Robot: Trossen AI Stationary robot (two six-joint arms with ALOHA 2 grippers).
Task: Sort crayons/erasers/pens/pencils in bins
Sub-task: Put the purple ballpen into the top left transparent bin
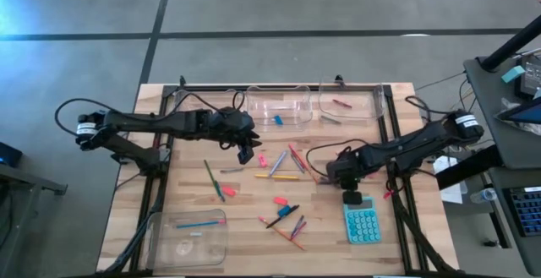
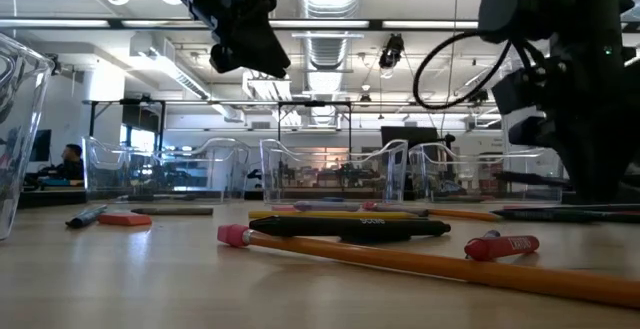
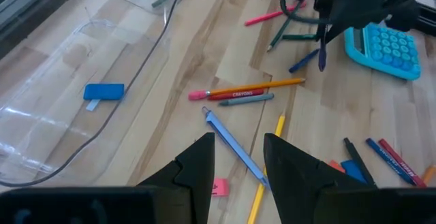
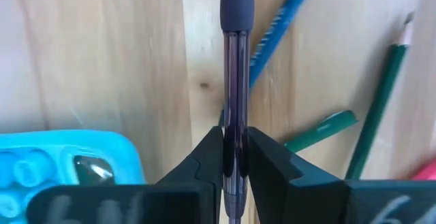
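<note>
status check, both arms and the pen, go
Right gripper shut on pen, beside calculator. Left gripper open, empty, above loose pencils. Nothing blocking.

The left gripper hangs over the wooden table, its two dark fingers apart with nothing between them. Just past them lies a blue pencil, with a yellow pencil beside it. Farther on, an orange pencil with a pink tip lies touching a red crayon. A clear bin holds a blue eraser, and a thin dark cable crosses it. A small pink eraser lies by the fingers. Across the table, the right gripper holds a dark pen next to a teal calculator.
</note>
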